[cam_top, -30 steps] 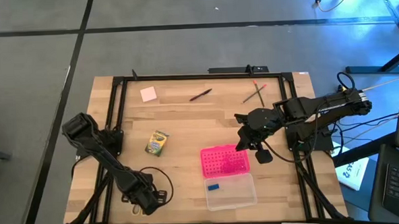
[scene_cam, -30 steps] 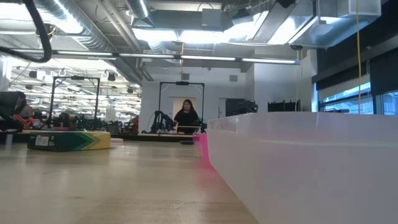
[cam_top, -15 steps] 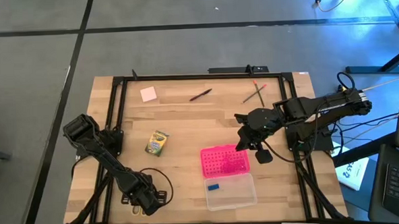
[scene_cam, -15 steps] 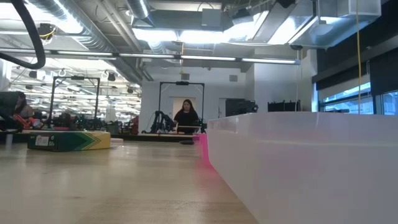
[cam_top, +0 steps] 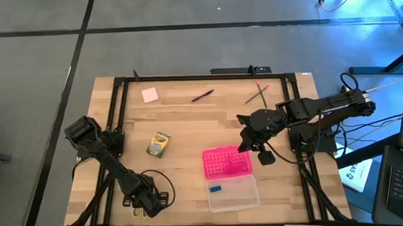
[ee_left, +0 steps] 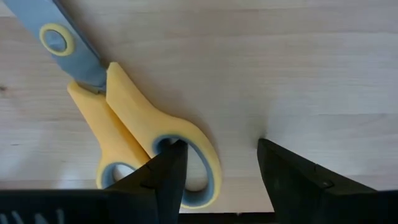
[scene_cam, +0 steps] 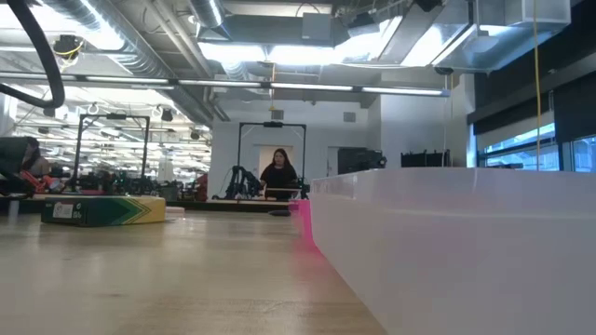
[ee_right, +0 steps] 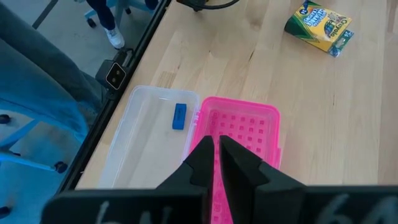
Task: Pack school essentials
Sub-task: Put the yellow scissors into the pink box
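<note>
Yellow-handled scissors (ee_left: 124, 118) lie flat on the table near its front left corner (cam_top: 136, 212). My left gripper (ee_left: 217, 171) is open, low over them and pointing down. One finger (ee_left: 169, 174) is at the larger handle ring and the other (ee_left: 283, 177) is over bare wood. My right gripper (ee_right: 217, 152) is shut and empty, high above the pink lid (cam_top: 227, 161). A blue eraser (ee_right: 179, 116) lies in the clear case (cam_top: 234, 195). The crayon box (cam_top: 158, 143) lies flat at mid-left. My left gripper comes at the scissors from above, with one finger in the hole of the larger handle ring (ee_left: 202, 155) and the other outside it. That side of the ring lies between the open fingers. I cannot tell whether a finger touches it.
At the far edge lie a pink sticky-note pad (cam_top: 149, 95), a dark red pen (cam_top: 203, 96) and red and green pencils (cam_top: 257, 93). The case's clear wall (scene_cam: 466, 242) fills the right of the low view. A black frame (cam_top: 113, 117) borders the table.
</note>
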`<state>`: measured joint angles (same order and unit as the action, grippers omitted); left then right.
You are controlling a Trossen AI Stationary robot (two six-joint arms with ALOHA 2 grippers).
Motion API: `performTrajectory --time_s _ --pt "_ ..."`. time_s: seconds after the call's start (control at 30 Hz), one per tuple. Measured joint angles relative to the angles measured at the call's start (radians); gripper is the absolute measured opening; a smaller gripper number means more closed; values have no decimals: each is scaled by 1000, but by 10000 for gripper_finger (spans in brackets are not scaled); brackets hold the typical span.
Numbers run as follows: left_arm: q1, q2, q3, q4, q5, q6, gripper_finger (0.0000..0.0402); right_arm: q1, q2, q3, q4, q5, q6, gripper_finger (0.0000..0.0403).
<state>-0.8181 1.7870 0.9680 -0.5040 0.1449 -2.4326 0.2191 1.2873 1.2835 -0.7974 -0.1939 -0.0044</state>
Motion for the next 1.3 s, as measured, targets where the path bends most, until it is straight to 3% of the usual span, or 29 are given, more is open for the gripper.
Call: performTrajectory --time_s 0.4,1.3 --pt "-6 2 -1 9 -16 8 175 0 0 0 1 0 0 30" --pt "-48 2 0 -21 -53 89 6 0 0 0 1 0 -1 30"
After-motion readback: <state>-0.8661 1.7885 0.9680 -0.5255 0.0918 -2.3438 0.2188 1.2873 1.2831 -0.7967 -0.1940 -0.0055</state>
